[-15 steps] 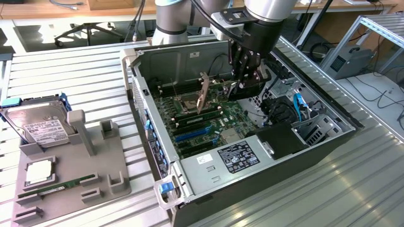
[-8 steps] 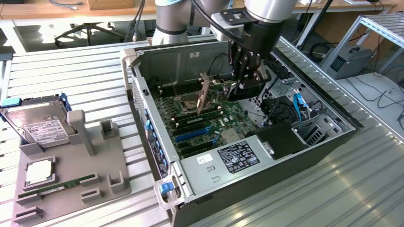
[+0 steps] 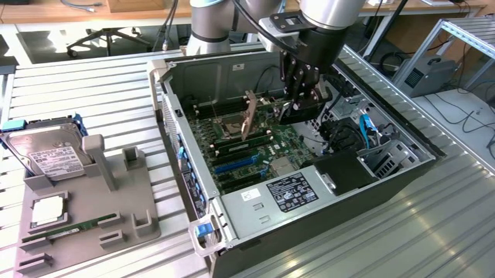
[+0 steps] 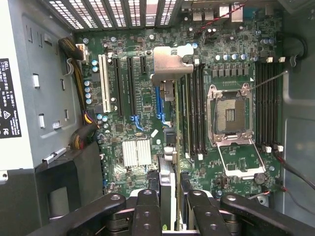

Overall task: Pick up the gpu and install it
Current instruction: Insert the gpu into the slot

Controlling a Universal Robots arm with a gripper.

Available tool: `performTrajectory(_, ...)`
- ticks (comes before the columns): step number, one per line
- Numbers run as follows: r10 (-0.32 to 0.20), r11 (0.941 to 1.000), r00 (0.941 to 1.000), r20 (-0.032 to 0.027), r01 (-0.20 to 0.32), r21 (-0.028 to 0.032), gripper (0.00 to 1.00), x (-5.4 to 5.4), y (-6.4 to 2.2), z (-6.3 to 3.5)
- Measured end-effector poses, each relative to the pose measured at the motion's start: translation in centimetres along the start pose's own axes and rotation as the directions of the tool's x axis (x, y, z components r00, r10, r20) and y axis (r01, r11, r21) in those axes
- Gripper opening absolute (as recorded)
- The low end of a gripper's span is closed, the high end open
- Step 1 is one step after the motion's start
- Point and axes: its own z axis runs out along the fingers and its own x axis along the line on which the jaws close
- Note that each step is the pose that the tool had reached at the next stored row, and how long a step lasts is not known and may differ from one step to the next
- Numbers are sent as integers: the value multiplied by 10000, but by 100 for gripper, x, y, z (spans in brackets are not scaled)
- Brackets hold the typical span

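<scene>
The gpu [image 4: 168,169] is a thin card seen edge-on, running from between my fingers to its silver metal bracket [image 4: 170,64]. My gripper [image 4: 170,199] is shut on the card's near end, with one black finger [image 4: 147,209] on each side. In the exterior view the gripper [image 3: 298,110] hangs inside the open computer case [image 3: 185,174]. There the gpu [image 3: 249,116] sticks out toward the exterior view's left, tilted, a little above the green motherboard [image 3: 255,156]. In the wrist view the card lies just right of the blue expansion slot [image 4: 160,105].
A grey fixture tray [image 3: 85,231] beside the case holds a hard drive [image 3: 46,153], a processor chip [image 3: 48,209] and a green RAM stick [image 3: 69,227]. Inside the case are the power supply [image 3: 286,194], the open processor socket [image 4: 231,115], memory slots [image 4: 194,108] and cables [image 3: 363,130].
</scene>
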Motion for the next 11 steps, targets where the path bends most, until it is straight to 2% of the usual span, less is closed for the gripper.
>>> performTrajectory(11, 0, 10000, 10000, 0, 0, 0, 27, 13, 0, 14)
